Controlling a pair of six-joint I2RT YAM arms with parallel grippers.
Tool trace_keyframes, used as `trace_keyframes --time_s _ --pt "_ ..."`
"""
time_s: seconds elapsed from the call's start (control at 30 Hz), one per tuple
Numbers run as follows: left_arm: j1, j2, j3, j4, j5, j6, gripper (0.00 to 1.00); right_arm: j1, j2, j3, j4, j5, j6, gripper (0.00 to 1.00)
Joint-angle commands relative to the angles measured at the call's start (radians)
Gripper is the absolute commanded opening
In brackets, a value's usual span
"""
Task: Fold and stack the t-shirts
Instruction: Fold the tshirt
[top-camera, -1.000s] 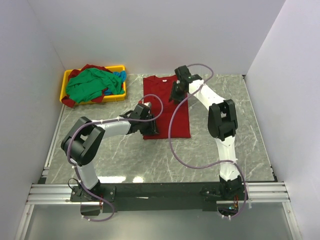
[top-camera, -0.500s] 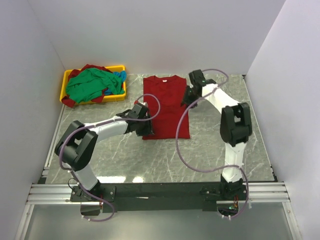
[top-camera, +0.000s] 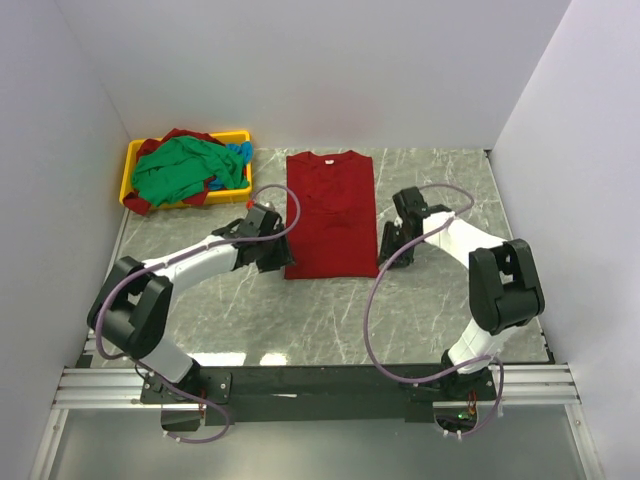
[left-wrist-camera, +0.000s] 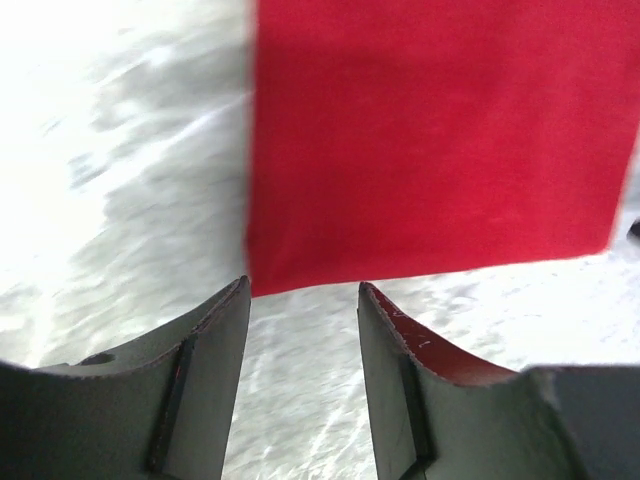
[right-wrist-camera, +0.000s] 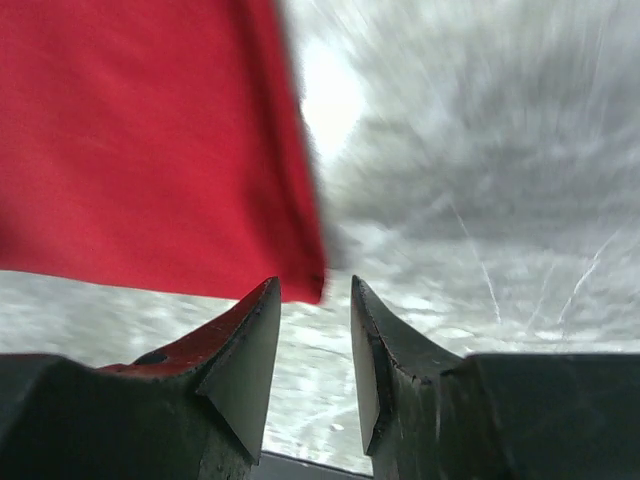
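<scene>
Red shirt (top-camera: 331, 213) lies flat at middle of grey marble table (top-camera: 440, 310), folded to long rectangle, collar toward back wall. Left gripper (left-wrist-camera: 303, 300) just off near left corner of it, jaws partly apart, holding nothing. Right gripper (right-wrist-camera: 315, 295) just off near right corner, jaws likewise parted, empty. Yellow tray (top-camera: 128, 175) back left, holding shirt heap (top-camera: 185, 172), green on top.

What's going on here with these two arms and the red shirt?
Two robot arms are folding t-shirts. A red t-shirt lies on the table, folded into a long strip. The left gripper and right gripper sit at its near corners, open, holding nothing. More shirts are heaped in a yellow tray.
</scene>
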Motion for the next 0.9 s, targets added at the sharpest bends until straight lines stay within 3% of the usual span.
trace_keyframes --time_s 0.0,0.4,0.87 --pt "0.018 -0.068 -0.035 0.009 -0.017 -0.043 0.54 0.005 -0.046 -0.065 0.058 -0.025 -0.006 0.42" --pt "0.018 -0.139 -0.105 0.012 -0.017 -0.099 0.54 0.005 -0.083 -0.096 0.072 -0.042 -0.011 0.43" --pt "0.018 -0.192 -0.167 0.009 -0.049 -0.135 0.54 0.010 0.028 -0.097 0.117 -0.099 -0.006 0.43"
